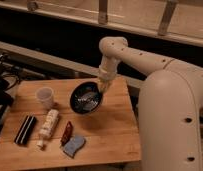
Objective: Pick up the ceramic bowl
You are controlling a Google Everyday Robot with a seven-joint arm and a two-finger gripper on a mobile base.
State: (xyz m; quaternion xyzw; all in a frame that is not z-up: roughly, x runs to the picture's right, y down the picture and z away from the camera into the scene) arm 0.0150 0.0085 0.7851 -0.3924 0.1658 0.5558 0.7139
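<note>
The ceramic bowl (85, 98) is round, glossy black with pale reflections inside. It hangs tilted above the wooden table (110, 130), its opening facing the camera. My gripper (102, 87) is at the bowl's upper right rim, shut on it, at the end of my white arm (140, 57). The small translucent white cup (45, 97) stands on the table to the left of the bowl.
On the table's front left lie a black bar-shaped object (25, 129), a white wrapped packet (48, 125), a red packet (66, 133) and a blue cloth-like item (74, 145). Dark equipment with cables (2, 82) sits at the far left. My white body (172, 125) fills the right.
</note>
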